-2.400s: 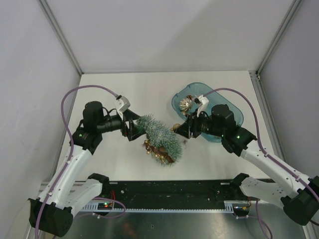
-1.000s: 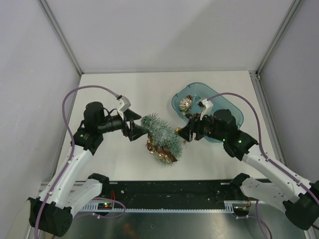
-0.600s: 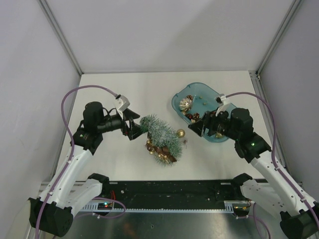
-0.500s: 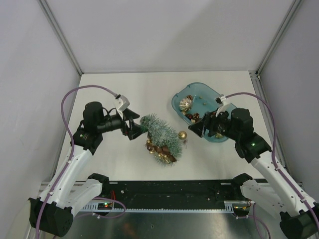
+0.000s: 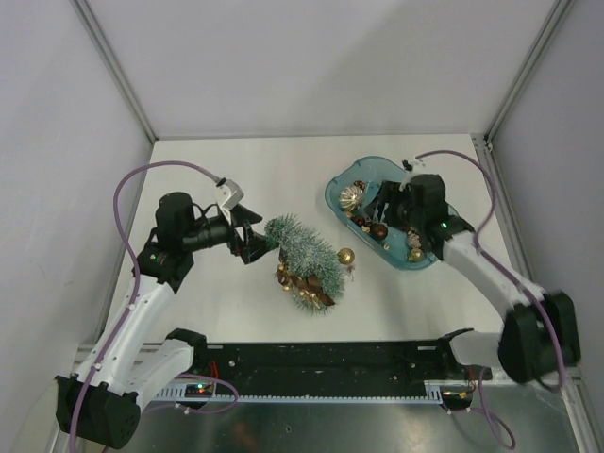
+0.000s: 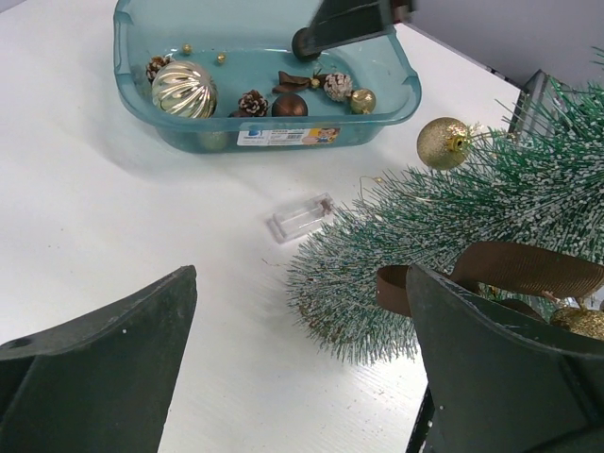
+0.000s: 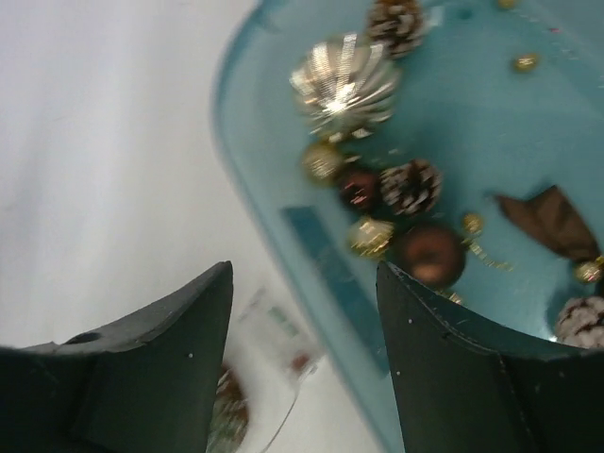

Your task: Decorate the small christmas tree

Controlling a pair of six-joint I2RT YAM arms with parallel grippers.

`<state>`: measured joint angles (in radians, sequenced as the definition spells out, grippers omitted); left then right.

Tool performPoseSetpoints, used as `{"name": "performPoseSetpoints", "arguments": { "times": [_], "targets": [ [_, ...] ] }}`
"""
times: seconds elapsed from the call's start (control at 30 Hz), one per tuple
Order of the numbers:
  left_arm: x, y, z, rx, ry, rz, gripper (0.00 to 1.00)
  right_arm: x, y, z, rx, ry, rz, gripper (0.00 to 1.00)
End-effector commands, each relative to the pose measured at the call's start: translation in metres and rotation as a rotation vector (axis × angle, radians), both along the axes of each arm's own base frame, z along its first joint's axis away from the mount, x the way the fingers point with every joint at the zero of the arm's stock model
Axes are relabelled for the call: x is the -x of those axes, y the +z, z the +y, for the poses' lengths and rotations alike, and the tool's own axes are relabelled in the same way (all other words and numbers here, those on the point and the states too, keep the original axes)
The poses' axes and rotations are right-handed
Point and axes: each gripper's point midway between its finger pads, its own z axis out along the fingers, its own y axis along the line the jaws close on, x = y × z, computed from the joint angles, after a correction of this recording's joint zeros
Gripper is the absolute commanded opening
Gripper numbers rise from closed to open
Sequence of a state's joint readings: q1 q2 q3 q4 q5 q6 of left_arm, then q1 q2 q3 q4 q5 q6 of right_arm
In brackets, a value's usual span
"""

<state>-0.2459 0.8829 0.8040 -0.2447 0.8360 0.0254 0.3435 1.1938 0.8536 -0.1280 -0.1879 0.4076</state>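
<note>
The small christmas tree leans over on the table, frosted green with a brown ribbon and gold beads. Its top points at my left gripper. In the left wrist view the tree lies beside the right finger, and the left gripper is wide open around its tip. A gold ball sits at the tree's right side, and shows in the left wrist view. My right gripper is open and empty above the teal tray.
The tray holds a ribbed gold ornament, pine cones, a brown ball and small gold beads. A small clear plastic box lies on the table between tree and tray. Walls enclose the table on three sides.
My right gripper let go of the gold ball at the tree's right side, drew back and swung over the tray. The left gripper and the tree have barely moved.
</note>
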Motion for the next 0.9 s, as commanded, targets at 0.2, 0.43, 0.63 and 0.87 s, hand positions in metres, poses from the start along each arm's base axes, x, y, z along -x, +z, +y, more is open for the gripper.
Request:
{"name": "performPoseSetpoints", "arguments": {
  "times": [0.2, 0.43, 0.63, 0.87],
  "targets": [
    [-0.014, 0.014, 0.007, 0.002, 0.049, -0.055, 1.00, -0.156, -0.092, -0.040, 0.186, -0.343, 0.121, 0.65],
    [-0.018, 0.008, 0.009, -0.008, 0.056, -0.044, 1.00, -0.211, -0.111, -0.027, 0.112, -0.345, 0.135, 0.63],
    [-0.017, 0.004, 0.011, -0.008, 0.061, -0.034, 1.00, -0.225, -0.114, -0.016, 0.061, -0.323, 0.118, 0.63],
    [-0.017, 0.000, 0.013, -0.009, 0.063, -0.026, 1.00, -0.222, -0.126, 0.004, 0.006, -0.259, 0.131, 0.63]
  ]
}}
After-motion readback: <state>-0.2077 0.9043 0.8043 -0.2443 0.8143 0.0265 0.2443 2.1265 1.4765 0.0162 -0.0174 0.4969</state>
